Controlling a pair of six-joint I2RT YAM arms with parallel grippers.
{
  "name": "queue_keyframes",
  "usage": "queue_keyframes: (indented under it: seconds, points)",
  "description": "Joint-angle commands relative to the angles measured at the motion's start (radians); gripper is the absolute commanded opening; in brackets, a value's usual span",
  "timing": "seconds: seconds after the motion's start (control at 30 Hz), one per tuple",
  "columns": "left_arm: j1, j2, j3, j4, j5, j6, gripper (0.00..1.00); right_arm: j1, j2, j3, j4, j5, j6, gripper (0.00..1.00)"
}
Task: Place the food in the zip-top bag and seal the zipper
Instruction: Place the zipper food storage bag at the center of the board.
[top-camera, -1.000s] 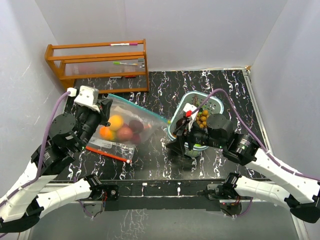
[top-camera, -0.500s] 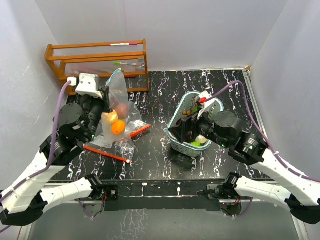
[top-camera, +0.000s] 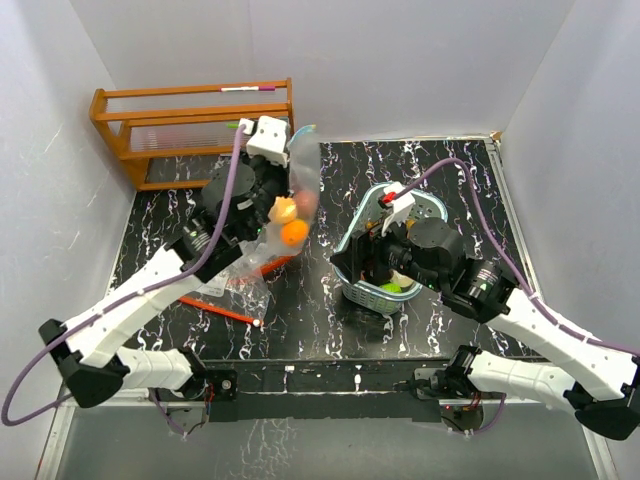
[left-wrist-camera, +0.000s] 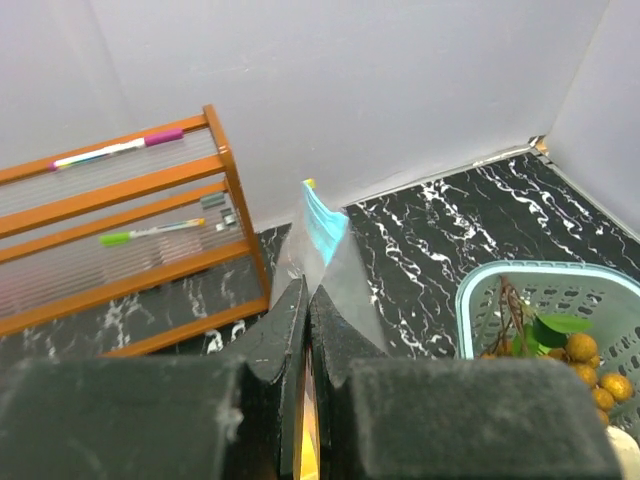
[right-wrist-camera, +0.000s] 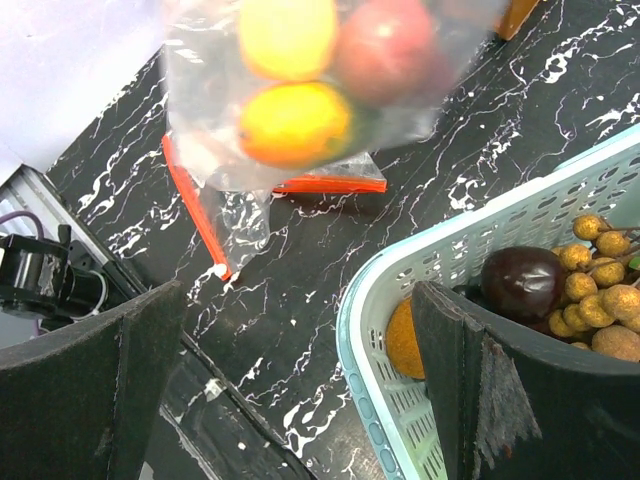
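Note:
My left gripper is raised above the table and shut on an edge of the clear zip-top bag. The bag hangs from it with an orange, a yellow fruit and a dark red fruit inside. In the left wrist view the fingertips pinch the film below its blue corner. Another bag's orange zipper strip lies on the table. My right gripper is open and straddles the left rim of the teal basket. The basket holds an orange fruit, a dark red fruit and brown nuts.
A wooden rack with markers stands at the back left, close behind the raised bag. White walls enclose the black marbled table on three sides. The basket sits right of centre, a green and a pale fruit at its near end.
My left arm has lifted the bag off the table and swung it back and to the right, towards the basket. The fruits now hang in it. My right gripper stays over the basket.

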Motion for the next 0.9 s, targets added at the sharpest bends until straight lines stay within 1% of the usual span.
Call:
queue_keyframes:
  seconds: [0.0, 0.03, 0.1, 0.17, 0.27, 0.3, 0.33, 0.4, 0.47, 0.53, 0.6, 0.67, 0.7, 0.73, 0.8, 0.87]
  points:
    - [0.102, 0.06, -0.031, 0.255, 0.15, 0.026, 0.0, -0.002, -0.012, 0.039, 0.02, 0.041, 0.015, 0.98]
    - [0.14, 0.084, -0.046, 0.291, 0.192, 0.003, 0.0, -0.002, -0.018, 0.038, 0.018, 0.048, 0.017, 0.98]
    - [0.223, 0.132, -0.063, 0.352, 0.225, -0.069, 0.0, -0.002, -0.029, 0.033, 0.017, 0.058, 0.019, 0.98]
    - [0.284, 0.169, -0.065, 0.366, 0.272, -0.152, 0.0, -0.002, -0.039, 0.029, 0.01, 0.066, 0.018, 0.98]
    - [0.33, 0.224, -0.059, 0.316, 0.307, -0.216, 0.0, -0.001, -0.05, 0.023, -0.002, 0.07, 0.02, 0.98]
    - [0.334, 0.238, -0.053, 0.278, 0.319, -0.22, 0.02, -0.002, -0.055, 0.021, -0.004, 0.067, 0.02, 0.98]
    - [0.336, 0.25, -0.047, 0.235, 0.334, -0.22, 0.06, -0.002, -0.058, 0.017, -0.006, 0.067, 0.02, 0.98]
    - [0.338, 0.267, -0.048, 0.159, 0.371, -0.223, 0.21, -0.002, -0.062, 0.011, -0.007, 0.07, 0.019, 0.98]
    - [0.339, 0.254, -0.071, 0.109, 0.42, -0.226, 0.47, -0.002, -0.061, 0.006, -0.005, 0.069, 0.019, 0.98]
    - [0.339, 0.217, -0.113, 0.091, 0.473, -0.231, 0.59, -0.002, -0.054, 0.004, 0.005, 0.055, 0.017, 0.98]
    - [0.339, 0.17, -0.151, 0.069, 0.51, -0.241, 0.73, -0.002, -0.039, 0.006, 0.016, 0.035, 0.014, 0.98]
    - [0.34, 0.097, -0.151, 0.018, 0.519, -0.245, 0.82, -0.002, -0.009, 0.014, 0.018, 0.007, 0.008, 0.98]
    - [0.34, 0.062, -0.146, -0.012, 0.511, -0.25, 0.94, -0.002, 0.012, 0.017, 0.023, -0.013, 0.006, 0.98]
    - [0.34, 0.026, -0.139, -0.042, 0.499, -0.253, 0.97, -0.002, 0.034, 0.017, 0.034, -0.038, 0.004, 0.98]
    - [0.342, -0.047, -0.115, -0.113, 0.436, -0.256, 0.97, -0.002, 0.078, 0.009, 0.077, -0.093, 0.003, 0.98]
    - [0.341, -0.12, -0.084, -0.204, 0.305, -0.265, 0.97, -0.002, 0.123, -0.005, 0.142, -0.144, 0.003, 0.98]
